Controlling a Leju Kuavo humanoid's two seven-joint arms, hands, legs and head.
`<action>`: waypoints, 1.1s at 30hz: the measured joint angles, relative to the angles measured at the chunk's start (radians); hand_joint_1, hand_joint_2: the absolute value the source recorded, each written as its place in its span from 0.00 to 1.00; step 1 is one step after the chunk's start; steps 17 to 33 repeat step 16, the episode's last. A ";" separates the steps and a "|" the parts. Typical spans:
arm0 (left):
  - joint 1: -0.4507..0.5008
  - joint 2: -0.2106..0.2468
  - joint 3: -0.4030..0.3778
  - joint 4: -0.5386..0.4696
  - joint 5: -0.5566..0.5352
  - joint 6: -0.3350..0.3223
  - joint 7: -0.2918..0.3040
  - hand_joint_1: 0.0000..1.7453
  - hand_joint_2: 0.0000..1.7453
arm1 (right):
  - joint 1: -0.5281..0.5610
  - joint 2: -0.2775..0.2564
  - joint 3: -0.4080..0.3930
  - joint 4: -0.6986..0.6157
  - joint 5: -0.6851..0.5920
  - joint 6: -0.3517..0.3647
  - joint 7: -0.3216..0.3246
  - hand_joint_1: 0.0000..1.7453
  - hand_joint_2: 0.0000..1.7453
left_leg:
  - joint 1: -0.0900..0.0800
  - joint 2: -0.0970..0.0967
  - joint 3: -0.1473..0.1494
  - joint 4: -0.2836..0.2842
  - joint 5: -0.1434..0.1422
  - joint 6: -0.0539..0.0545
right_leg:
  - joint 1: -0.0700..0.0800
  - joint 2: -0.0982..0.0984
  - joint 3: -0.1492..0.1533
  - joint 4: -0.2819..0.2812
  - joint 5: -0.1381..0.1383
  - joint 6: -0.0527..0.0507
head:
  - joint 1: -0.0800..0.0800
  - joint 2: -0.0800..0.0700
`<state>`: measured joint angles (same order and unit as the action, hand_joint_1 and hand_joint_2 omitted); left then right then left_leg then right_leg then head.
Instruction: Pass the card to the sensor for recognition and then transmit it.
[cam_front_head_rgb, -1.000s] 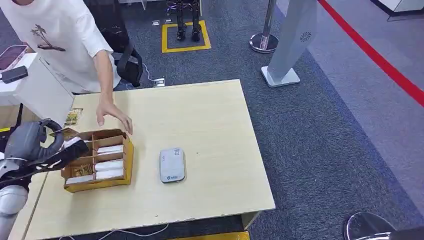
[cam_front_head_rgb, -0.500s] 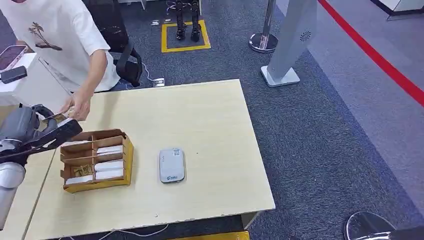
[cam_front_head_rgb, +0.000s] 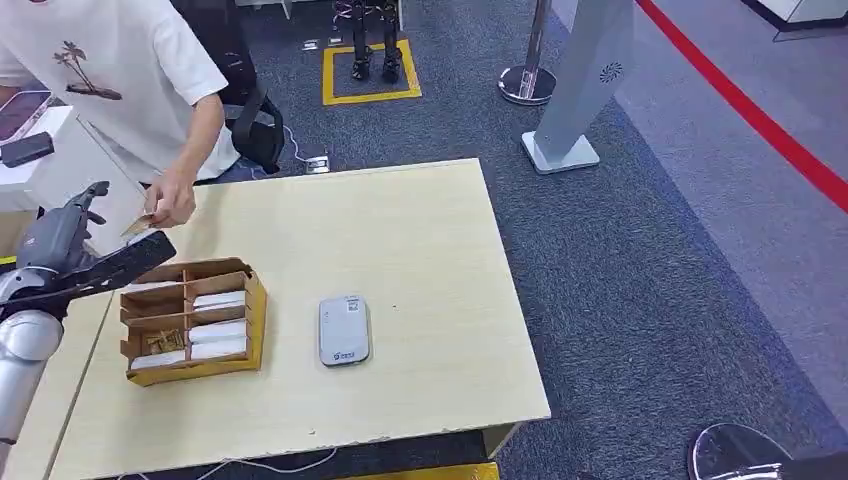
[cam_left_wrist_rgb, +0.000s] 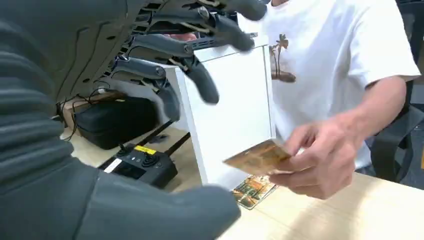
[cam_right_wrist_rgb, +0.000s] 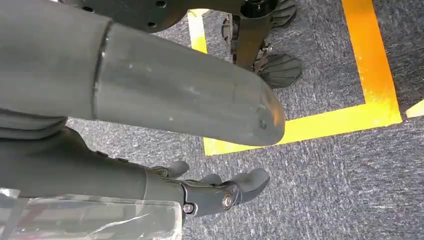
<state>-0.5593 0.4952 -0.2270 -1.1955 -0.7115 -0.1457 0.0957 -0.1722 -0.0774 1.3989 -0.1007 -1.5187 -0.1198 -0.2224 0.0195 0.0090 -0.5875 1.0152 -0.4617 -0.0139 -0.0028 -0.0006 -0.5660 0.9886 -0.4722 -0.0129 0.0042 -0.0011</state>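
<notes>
A person's hand (cam_front_head_rgb: 173, 203) pinches the brownish card (cam_front_head_rgb: 138, 224) just past my left hand (cam_front_head_rgb: 95, 262), over the table's far left corner. In the left wrist view the card (cam_left_wrist_rgb: 258, 157) sits between the person's fingers (cam_left_wrist_rgb: 320, 162), apart from my spread dark fingers (cam_left_wrist_rgb: 192, 75), which hold nothing. The grey-white sensor (cam_front_head_rgb: 344, 330) lies flat mid-table. A brown compartment box (cam_front_head_rgb: 255, 320) with white card stacks stands between my left hand and the sensor. My right hand (cam_right_wrist_rgb: 220, 192) hangs over the carpet, holding nothing.
A second printed card (cam_left_wrist_rgb: 254, 190) lies on the table beside a white cabinet (cam_left_wrist_rgb: 235, 110). A black controller (cam_left_wrist_rgb: 142, 165) rests on the neighbouring desk. An office chair (cam_front_head_rgb: 255, 125) stands behind the table, with a grey stand (cam_front_head_rgb: 575, 90) and a bollard (cam_front_head_rgb: 530, 75) beyond.
My left hand moved from over the box toward the far left with the card. The person reached in and took the card from it, and my fingers have spread.
</notes>
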 joint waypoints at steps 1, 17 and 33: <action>-0.001 -0.001 -0.001 0.002 0.000 0.001 0.000 0.00 1.00 | 0.000 0.000 0.000 0.000 0.000 0.000 0.000 0.00 0.00 | 0.000 0.000 0.000 0.000 0.000 0.000 | 0.000 0.000 0.000 0.000 0.000 0.000 | 0.000 0.000; 0.021 -0.002 -0.009 -0.002 0.043 0.053 -0.008 0.00 1.00 | 0.005 0.000 -0.003 0.000 0.000 -0.002 -0.011 0.00 0.00 | 0.000 0.000 0.000 0.000 0.000 0.000 | 0.000 0.000 0.000 0.000 0.000 0.000 | 0.000 0.000; 0.021 -0.002 -0.009 -0.002 0.043 0.053 -0.008 0.00 1.00 | 0.005 0.000 -0.003 0.000 0.000 -0.002 -0.011 0.00 0.00 | 0.000 0.000 0.000 0.000 0.000 0.000 | 0.000 0.000 0.000 0.000 0.000 0.000 | 0.000 0.000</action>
